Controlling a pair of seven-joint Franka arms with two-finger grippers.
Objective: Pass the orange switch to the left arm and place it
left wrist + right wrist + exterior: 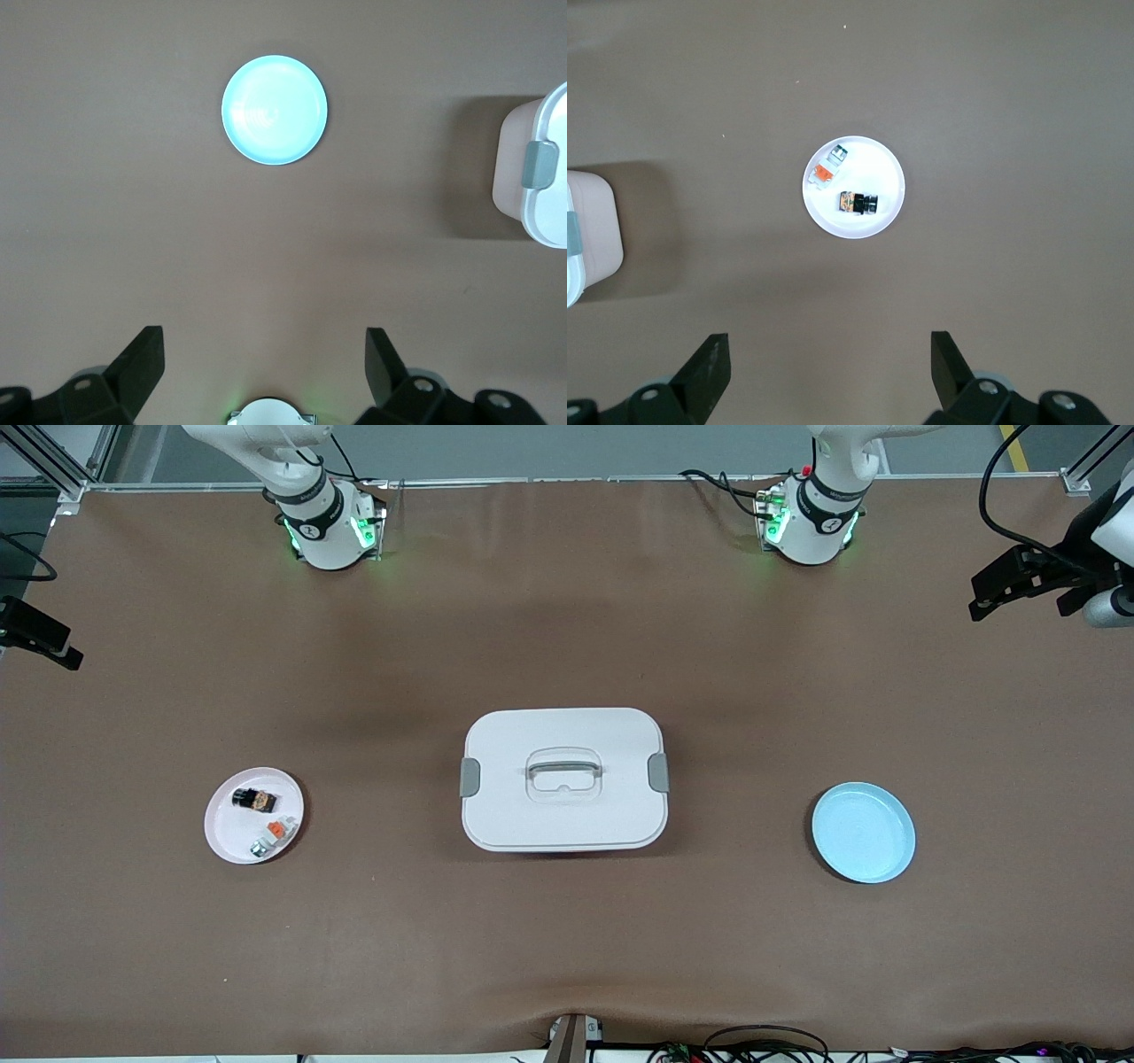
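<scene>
A brown tabletop fills the front view, with the two arm bases at its upper edge and the white box at the centre of the frame, lid clasped and handle up. At the lower left of that frame sits a pink plate holding the orange switch, black-bodied, and beside it, a little nearer the camera, a translucent white switch with an orange top. At the lower right lies an empty blue plate. The box stands squarely between the two plates, so it seems set there as the obstacle a carry must go around or over, and with the plates well apart a hand-off between the arms looks needed. Both grippers are raised, at the side edges of the front view. The right gripper hangs over the tabletop near the pink plate, its fingers spread wide and empty. The left gripper hangs over the tabletop near the blue plate, fingers equally wide, holding nothing. No pick has begun yet.
</scene>
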